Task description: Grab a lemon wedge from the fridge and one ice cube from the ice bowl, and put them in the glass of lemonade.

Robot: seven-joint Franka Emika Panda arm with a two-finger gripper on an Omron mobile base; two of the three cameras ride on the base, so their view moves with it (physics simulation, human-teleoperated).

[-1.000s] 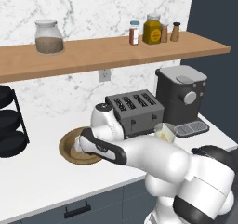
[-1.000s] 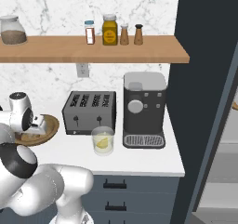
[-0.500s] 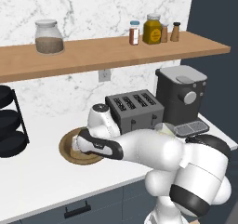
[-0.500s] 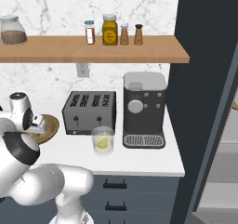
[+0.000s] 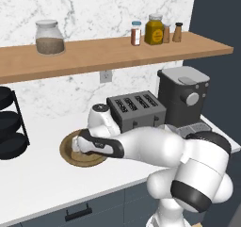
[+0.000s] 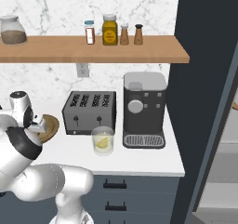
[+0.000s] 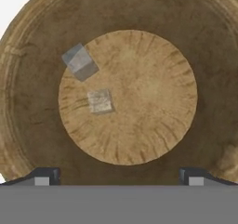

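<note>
From the left base view, the arm is reaching down over the ice bowl (image 5: 70, 155) on the tabletop (image 5: 42, 183), left of the toaster (image 5: 136, 110).

From the right base view, the glass of lemonade (image 6: 102, 140) is standing before the toaster, a lemon wedge (image 6: 103, 141) seemingly floating in it.

In the hand view, the pincer (image 7: 118, 174) is hanging released, jaws spread wide, above two ice cubes (image 7: 100, 101) lying left of centre. A cube probably handles light, hard and slippery; squeezing its flat opposite faces looks safest.
</note>
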